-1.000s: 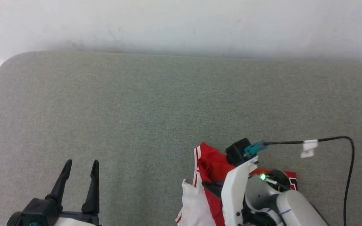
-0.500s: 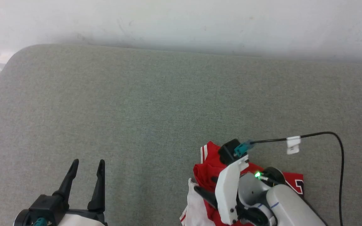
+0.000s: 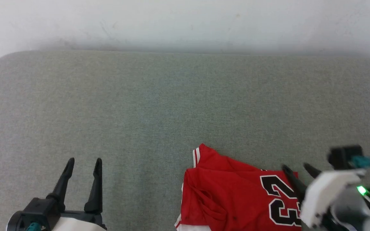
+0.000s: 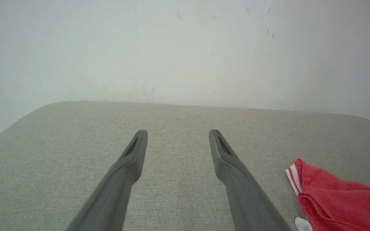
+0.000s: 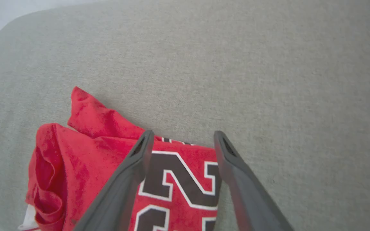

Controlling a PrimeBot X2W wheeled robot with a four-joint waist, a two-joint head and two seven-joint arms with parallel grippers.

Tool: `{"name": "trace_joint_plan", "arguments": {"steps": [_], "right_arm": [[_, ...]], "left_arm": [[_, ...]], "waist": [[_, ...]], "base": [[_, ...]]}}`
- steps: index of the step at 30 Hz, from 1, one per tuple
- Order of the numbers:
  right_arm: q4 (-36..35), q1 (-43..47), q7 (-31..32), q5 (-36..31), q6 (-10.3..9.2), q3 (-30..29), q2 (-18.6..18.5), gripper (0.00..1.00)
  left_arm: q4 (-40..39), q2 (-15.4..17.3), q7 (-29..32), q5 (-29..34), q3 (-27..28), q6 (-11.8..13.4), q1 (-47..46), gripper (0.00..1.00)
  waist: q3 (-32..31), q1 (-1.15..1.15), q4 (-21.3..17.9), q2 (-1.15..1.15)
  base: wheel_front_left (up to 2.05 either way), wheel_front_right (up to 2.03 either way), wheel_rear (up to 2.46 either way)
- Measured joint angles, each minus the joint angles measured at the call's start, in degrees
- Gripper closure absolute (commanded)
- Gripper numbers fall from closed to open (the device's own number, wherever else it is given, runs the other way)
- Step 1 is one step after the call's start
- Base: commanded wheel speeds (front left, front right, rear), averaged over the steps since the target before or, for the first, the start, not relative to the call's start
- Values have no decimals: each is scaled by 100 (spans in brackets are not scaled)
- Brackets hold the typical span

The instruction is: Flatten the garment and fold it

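The garment [image 3: 230, 195], a red jersey with a black white-outlined "23", lies crumpled on the grey cushion at the bottom centre-right of the head view, a striped hem corner sticking up at its far left. My right gripper [image 3: 295, 167] hovers open over the garment's right edge; in the right wrist view the garment [image 5: 85, 150] lies under and left of the right gripper [image 5: 181, 134], with nothing between the fingers. My left gripper [image 3: 83, 160] stands open at the lower left, well apart from the cloth. In the left wrist view the left gripper [image 4: 177, 132] is over bare fabric, with the garment [image 4: 336, 195] at right.
The grey upholstered surface [image 3: 159, 106] stretches wide, with a rounded far-left corner and a white wall [image 3: 185, 22] behind its far edge. A dark camera block with a teal plug [image 3: 352, 158] sits on my right wrist.
My right gripper has opened, let go of the garment and drawn back to the right. The cloth now lies spread wider with the "23" showing. The head camera has shifted slightly.
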Motion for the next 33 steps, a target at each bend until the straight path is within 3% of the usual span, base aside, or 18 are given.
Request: {"name": "trace_joint_plan", "arguments": {"steps": [7, 22, 23, 24, 27, 33], "right_arm": [[-350, 1055, -148, 294, 0, -616, -10, 0], [757, 1096, -564, 857, 0, -285, -23, 0], [820, 1070, -601, 861, 0, -276, -32, 16], [879, 1047, -632, 869, 0, -263, -37, 55], [1045, 953, -770, 891, 0, -236, -45, 100], [1137, 777, -860, 738, 3, -205, -9, 100]], "left_arm": [[-80, 83, -1, -4, 47, 2, 14, 0], [-152, 194, 105, -4, 0, 2, 8, 0], [-152, 196, 111, -4, -12, 2, 7, 0], [-151, 196, 122, -4, -23, 2, 7, 0], [-149, 196, 127, -4, -47, 2, 2, 0], [-152, 202, 126, -4, -46, 3, -12, 0]], "waist": [[160, 0, -112, 0], [210, 0, -28, 0], [202, 0, -16, 0], [191, 0, -5, 0], [160, 0, 11, 0], [149, 0, -61, 0]], "base": [[0, 0, 0], [0, 0, 0], [0, 0, 0], [0, 0, 0], [0, 0, 0], [0, 0, 0]]}}
